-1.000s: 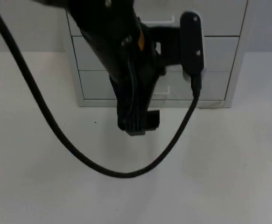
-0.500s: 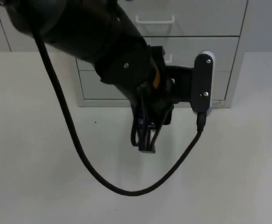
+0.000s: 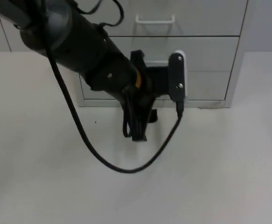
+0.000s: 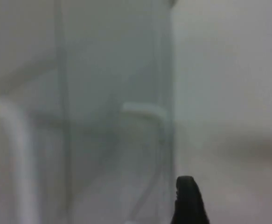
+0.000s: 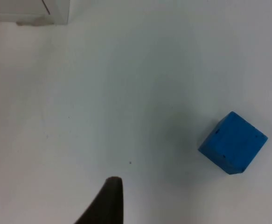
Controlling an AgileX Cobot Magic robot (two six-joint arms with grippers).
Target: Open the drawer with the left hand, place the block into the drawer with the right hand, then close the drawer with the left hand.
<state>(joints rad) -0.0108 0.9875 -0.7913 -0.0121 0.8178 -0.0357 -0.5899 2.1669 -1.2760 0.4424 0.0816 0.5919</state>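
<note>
Left hand (image 3: 138,126) hangs before the shut drawer unit (image 3: 210,51), grip state untellable; its handle (image 3: 154,19) looks rigid. The blue block (image 5: 233,142), light, flat-faced, lies on the surface (image 5: 126,93).

A bare white table top (image 3: 238,177) runs back to a grey partition wall (image 3: 266,23).

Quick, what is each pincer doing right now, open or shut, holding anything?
Left pincer: by the drawer unit, whether it is open or shut, or holds anything, cannot be told.
Right pincer: above the table near the blue block, holding nothing; whether it is open or shut cannot be told.
</note>
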